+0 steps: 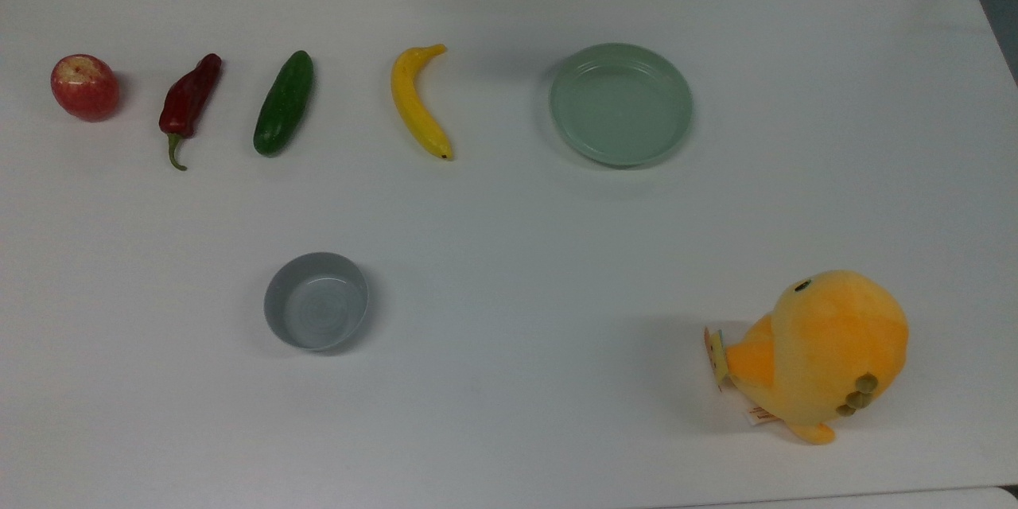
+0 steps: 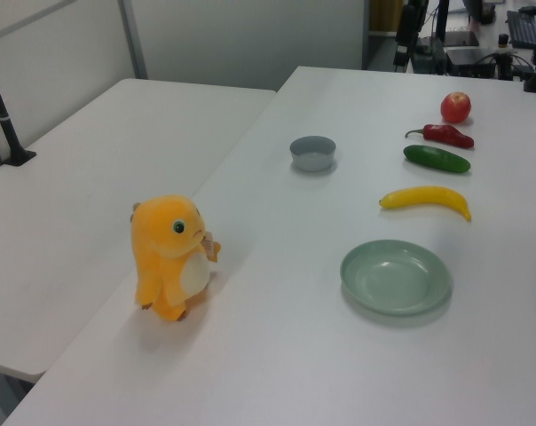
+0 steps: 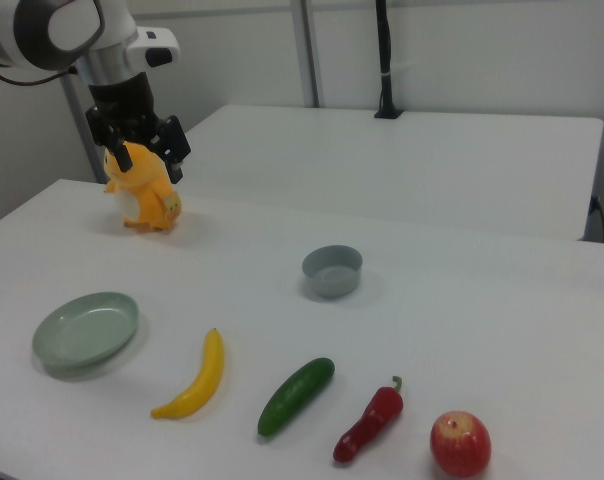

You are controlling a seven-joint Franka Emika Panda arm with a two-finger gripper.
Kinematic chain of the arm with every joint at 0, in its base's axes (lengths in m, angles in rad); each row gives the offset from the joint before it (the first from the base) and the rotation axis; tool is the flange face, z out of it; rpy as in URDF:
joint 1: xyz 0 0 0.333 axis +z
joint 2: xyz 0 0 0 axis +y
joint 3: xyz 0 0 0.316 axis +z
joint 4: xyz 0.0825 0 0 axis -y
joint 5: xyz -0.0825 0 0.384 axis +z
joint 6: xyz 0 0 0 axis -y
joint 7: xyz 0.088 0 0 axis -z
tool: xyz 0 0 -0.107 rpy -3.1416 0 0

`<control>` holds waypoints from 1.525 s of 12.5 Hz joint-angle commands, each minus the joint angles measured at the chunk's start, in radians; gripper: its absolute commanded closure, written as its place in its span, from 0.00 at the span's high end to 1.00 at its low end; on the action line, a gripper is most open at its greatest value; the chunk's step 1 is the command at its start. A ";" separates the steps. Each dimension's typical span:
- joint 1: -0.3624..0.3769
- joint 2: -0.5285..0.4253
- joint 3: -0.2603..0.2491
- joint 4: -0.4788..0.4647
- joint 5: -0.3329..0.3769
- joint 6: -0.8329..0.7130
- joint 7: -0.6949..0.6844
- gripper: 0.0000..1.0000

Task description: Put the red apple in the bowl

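The red apple [image 1: 85,87] stands at the far left end of a row of produce in the top view; it also shows at the left view's far right [image 2: 455,107] and the right view's bottom right [image 3: 460,443]. The grey bowl [image 1: 316,312] [image 2: 312,152] [image 3: 332,271] sits empty on the white table, apart from the row. My gripper [image 3: 144,160] hangs at the right view's upper left, raised over the table in front of the plush toy and far from both apple and bowl. Its fingers are spread open with nothing held.
Beside the apple lie a dark red chili [image 1: 189,99], a green cucumber [image 1: 284,102] and a banana [image 1: 417,102]. A pale green plate [image 1: 620,105] follows in the row. An orange plush toy [image 1: 819,354] stands near the table edge. A second table [image 2: 90,177] adjoins.
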 commanded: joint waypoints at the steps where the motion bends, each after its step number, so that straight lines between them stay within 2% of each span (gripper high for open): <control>1: 0.018 -0.007 -0.019 -0.018 0.017 0.018 -0.021 1.00; 8: 0.012 -0.018 -0.019 -0.037 0.019 0.006 -0.030 1.00; 14: -0.006 -0.014 -0.026 -0.072 0.008 -0.074 -0.081 1.00; 16: -0.023 -0.011 -0.050 -0.083 0.005 -0.075 -0.101 1.00; 19: -0.026 -0.004 -0.151 -0.083 0.002 -0.072 -0.217 1.00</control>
